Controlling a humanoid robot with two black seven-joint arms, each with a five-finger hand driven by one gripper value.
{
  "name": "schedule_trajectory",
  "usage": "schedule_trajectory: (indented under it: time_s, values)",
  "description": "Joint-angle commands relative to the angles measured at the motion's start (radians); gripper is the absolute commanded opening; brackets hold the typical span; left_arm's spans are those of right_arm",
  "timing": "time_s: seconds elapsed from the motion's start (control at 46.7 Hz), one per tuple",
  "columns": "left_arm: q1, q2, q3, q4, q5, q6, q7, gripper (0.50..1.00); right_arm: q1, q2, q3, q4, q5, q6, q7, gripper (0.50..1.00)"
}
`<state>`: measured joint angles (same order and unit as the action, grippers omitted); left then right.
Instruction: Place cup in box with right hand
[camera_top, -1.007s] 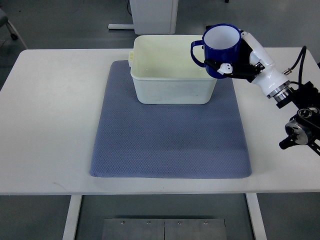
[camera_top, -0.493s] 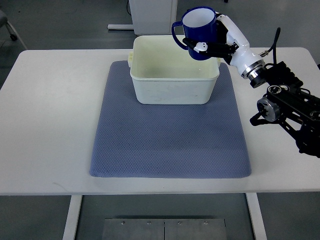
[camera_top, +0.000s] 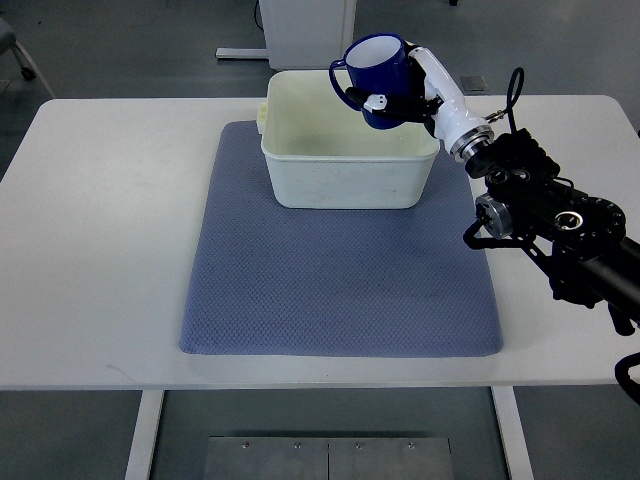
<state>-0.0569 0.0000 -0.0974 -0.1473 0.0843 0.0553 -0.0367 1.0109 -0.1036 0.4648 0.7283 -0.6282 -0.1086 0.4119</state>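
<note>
White tabletop (camera_top: 90, 250) fills my view from the near edge to the grey floor beyond, with a metal plate (camera_top: 328, 458) visible on the floor below the near edge. On the table lies a blue-grey mat (camera_top: 330, 280), and on the mat's far part stands the cream box (camera_top: 348, 140), open at the top and showing nothing inside. From the picture's right edge I see the right arm (camera_top: 550, 215), its dark jointed links near the mat's right border and its white forearm reaching up and leftward. At its end the right hand (camera_top: 415, 85) has its fingers (camera_top: 375, 102) curled around the body of the blue cup (camera_top: 378, 65), gripping it. I read the cup as held in the air above the box's far right corner, tilted, its white interior facing up and leftward and its handle pointing left. Beyond the table, at the top of the view, a white cabinet base (camera_top: 305, 30) stands on the floor.
</note>
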Motion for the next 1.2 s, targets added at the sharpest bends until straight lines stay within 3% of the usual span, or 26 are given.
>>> schedule_trajectory:
  time_s: [0.0,0.364,0.386,0.45,0.471,0.536,1.179]
  values:
    - [0.000,0.000,-0.002,0.000,0.000,0.000,0.000,1.000,0.000,0.001,-0.008,-0.001,0.002,0.000,-0.002,0.500]
    - [0.000,0.000,-0.002,0.000,0.000,0.000,0.000,1.000,-0.006,0.007,-0.009,0.002,0.008,0.000,-0.002,0.500]
    - [0.000,0.000,-0.002,0.000,0.000,0.000,0.000,1.000,-0.006,0.007,-0.009,0.003,0.008,0.000,-0.001,0.580]
    - [0.000,0.000,-0.002,0.000,0.000,0.000,0.000,1.000,-0.008,0.007,-0.009,0.003,0.008,0.000,-0.001,0.884]
    - [0.000,0.000,0.001,0.000,0.000,0.000,0.000,1.000,-0.008,0.007,-0.009,0.003,0.008,0.000,-0.001,0.928]
    - [0.000,0.000,-0.002,0.000,0.000,0.000,0.000,1.000,-0.009,0.007,-0.009,0.005,0.008,0.000,-0.001,0.979]
    - [0.000,0.000,-0.002,0.000,0.000,0.000,0.000,1.000,0.003,-0.007,-0.020,0.013,0.010,0.001,-0.001,0.995]
